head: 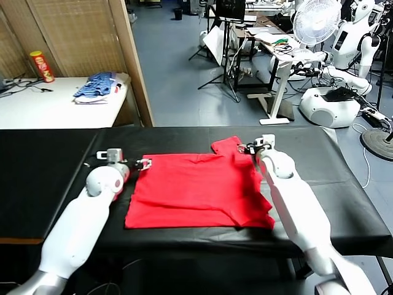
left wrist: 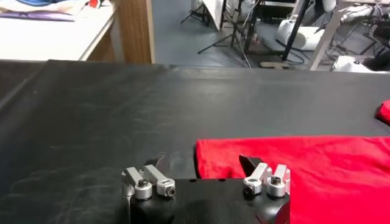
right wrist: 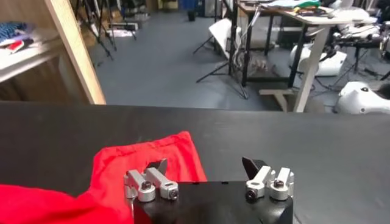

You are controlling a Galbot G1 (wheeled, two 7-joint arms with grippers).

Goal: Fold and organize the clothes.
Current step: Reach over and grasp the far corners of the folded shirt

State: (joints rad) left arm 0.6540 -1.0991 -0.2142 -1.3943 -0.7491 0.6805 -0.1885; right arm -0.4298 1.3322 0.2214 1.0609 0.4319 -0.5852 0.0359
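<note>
The red T-shirt (head: 199,190) lies flat on the black table (head: 49,172), with one sleeve (head: 228,145) sticking out at its far right corner. No print or tag shows. My left gripper (head: 142,163) is open and low at the shirt's far left corner. In the left wrist view the gripper (left wrist: 202,163) straddles that corner of the shirt (left wrist: 304,173). My right gripper (head: 252,147) is open just over the sleeve's right side. In the right wrist view the gripper (right wrist: 204,164) has one finger over the red sleeve (right wrist: 140,159) and the other over bare table.
A blue-and-white pile of clothes (head: 97,86) and a red can (head: 42,66) sit on a white table at the back left, in front of a wooden partition (head: 132,55). A fan (head: 316,21), stands and other robots fill the floor beyond.
</note>
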